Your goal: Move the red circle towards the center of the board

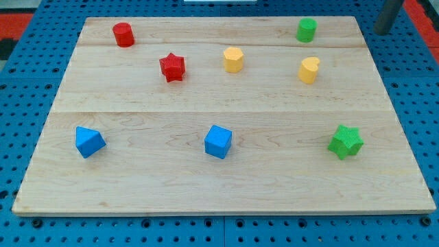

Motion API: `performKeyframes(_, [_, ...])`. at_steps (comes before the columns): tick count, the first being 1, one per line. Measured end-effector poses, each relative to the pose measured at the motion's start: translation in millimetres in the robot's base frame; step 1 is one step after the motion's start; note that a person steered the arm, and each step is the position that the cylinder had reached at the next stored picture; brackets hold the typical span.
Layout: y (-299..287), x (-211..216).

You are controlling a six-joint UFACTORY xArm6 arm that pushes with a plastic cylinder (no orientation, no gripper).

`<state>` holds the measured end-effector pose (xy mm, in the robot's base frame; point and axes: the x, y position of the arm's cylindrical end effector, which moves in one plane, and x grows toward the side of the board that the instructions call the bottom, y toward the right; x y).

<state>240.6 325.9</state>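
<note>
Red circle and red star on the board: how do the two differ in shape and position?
The red circle is a plain round cylinder; the red star has pointed arms. The red circle sits near the board's top-left corner; the red star lies lower and further toward the view's right, nearer the centre. The red star has a yellow block close on its right; the red circle stands alone. Both are red.

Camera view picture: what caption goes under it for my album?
My tip waits off the board's top-right corner, far from the red circle at top left.

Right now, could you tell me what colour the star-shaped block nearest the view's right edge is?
Green: the star, seen in the camera view.
</note>
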Motion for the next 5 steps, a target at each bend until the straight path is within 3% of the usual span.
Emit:
performKeyframes(1, [-3, 11])
performKeyframes(2, [-42, 76])
performKeyframes(3, [-140, 124])
performKeyframes(4, [-187, 161])
performKeyframes(5, [-266, 165])
